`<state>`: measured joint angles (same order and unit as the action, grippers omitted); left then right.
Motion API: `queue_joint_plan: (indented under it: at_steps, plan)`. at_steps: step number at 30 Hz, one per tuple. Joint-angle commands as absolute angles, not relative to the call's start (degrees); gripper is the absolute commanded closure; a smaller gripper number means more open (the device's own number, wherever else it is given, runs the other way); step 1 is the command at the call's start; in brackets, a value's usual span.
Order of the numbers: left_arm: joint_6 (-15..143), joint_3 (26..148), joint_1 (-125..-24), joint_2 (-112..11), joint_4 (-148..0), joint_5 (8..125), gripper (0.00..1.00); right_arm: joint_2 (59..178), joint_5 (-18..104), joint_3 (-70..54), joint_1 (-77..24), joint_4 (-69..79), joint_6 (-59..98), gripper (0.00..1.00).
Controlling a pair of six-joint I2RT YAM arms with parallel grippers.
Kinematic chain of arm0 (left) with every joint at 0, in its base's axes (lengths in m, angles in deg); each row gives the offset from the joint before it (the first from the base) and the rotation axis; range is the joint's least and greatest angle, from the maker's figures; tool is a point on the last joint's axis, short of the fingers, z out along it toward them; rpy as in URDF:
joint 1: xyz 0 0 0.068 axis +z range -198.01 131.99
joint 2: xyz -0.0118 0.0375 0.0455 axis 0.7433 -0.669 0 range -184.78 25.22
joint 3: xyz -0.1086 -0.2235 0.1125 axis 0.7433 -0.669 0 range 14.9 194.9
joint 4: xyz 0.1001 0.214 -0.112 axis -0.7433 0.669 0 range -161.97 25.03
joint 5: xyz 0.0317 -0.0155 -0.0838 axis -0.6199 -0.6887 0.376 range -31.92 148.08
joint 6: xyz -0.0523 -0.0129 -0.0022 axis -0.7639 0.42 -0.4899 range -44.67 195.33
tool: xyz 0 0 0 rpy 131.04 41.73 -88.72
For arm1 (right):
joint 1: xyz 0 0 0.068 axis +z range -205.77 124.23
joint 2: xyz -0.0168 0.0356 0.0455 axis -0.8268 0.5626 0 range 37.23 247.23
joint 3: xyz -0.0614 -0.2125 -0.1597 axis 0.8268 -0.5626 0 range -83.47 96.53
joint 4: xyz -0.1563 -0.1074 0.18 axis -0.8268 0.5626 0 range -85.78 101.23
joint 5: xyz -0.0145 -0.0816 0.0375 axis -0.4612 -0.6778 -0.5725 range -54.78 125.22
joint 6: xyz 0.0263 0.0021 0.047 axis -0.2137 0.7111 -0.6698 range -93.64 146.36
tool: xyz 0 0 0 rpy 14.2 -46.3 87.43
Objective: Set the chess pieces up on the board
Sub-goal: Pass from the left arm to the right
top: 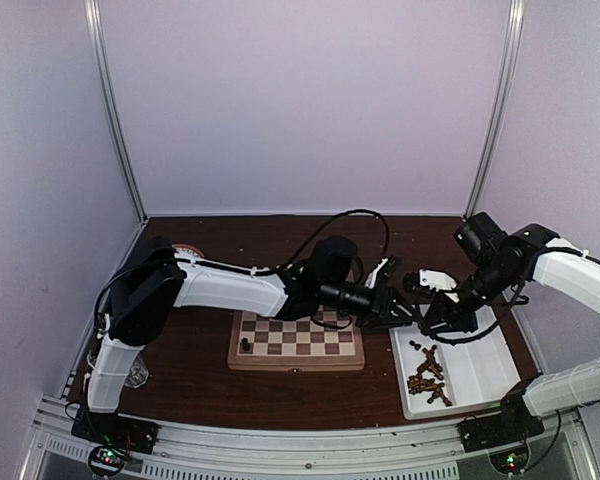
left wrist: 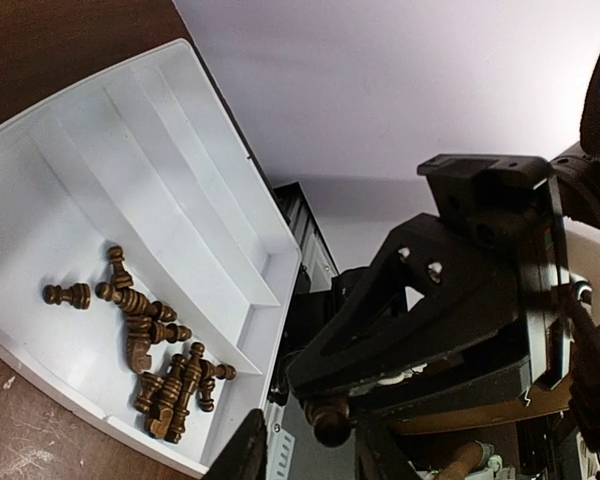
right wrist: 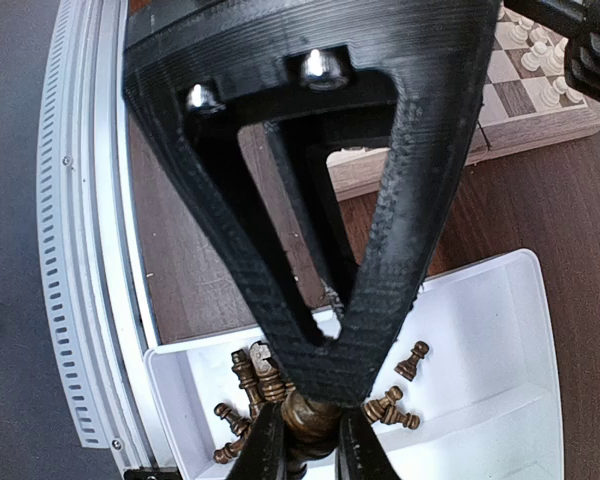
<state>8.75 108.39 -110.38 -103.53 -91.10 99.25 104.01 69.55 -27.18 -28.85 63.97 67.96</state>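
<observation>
My right gripper is pinched on a dark brown chessman with a rounded head, holding it in the air above the white divided tray. The left gripper has its fingers on either side of the same piece. From the left wrist view I see a gap on one side, so its jaws stand narrow but not clamped. The remaining dark chess pieces lie tumbled in one compartment of the tray, one of them a little apart from the heap. The chessboard sits just left of the tray. A single dark piece stands near its left edge, and cream-white pieces show at the corner of the board in the right wrist view.
</observation>
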Motion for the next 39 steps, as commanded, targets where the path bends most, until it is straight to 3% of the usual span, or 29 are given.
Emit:
queue_joint_plan:
  at_steps: [1, 30, 39]
  plan:
    - [8.8, 110.6, -110.9, -104.7, -92.7, 101.1, 0.71, 104.3, 68.6, -26.5, -28.1, 63.9, 67.2, 0.95]
    - [12.5, 109.5, -109.6, -102.2, -90.2, 101.4, 0.96, 104.0, 66.6, -27.0, -27.6, 63.4, 66.0, 0.96]
    - [31.6, 98.8, -103.3, -83.8, -66.3, 92.3, 0.96, 104.2, 66.7, -31.6, -29.1, 57.8, 62.6, 0.96]
